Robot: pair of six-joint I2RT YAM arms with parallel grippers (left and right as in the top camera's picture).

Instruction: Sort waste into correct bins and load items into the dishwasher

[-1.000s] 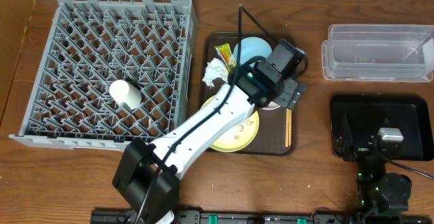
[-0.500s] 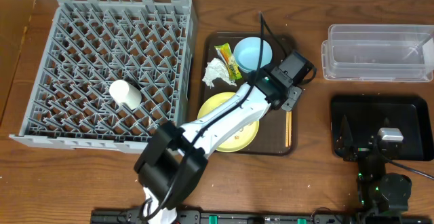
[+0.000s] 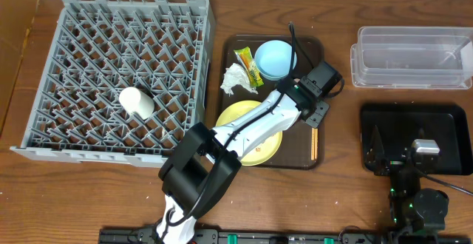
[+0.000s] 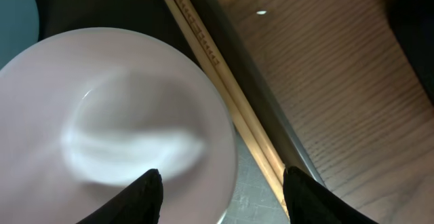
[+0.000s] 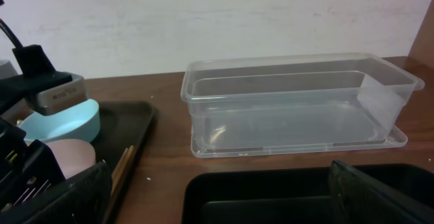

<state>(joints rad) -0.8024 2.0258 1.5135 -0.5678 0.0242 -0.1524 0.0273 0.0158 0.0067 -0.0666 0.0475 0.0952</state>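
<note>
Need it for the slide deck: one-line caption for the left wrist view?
Left hand, open, straddling the rim of the pinkish-white bowl, wooden chopsticks beside it on the dark brown tray.

The overhead camera looks straight down from afar on the brown wooden table (image 3: pixel 74 192). The left wrist camera stares down, very close, at the pinkish-white round bowl (image 4: pixel 115 129) and pair of wooden chopsticks (image 4: pixel 224 95). The right wrist camera sits low, facing level over the shallow black rectangular tray (image 5: pixel 271 183) toward the clear plastic rectangular tub (image 5: pixel 291 108), also catching bowl and chopsticks.
</note>
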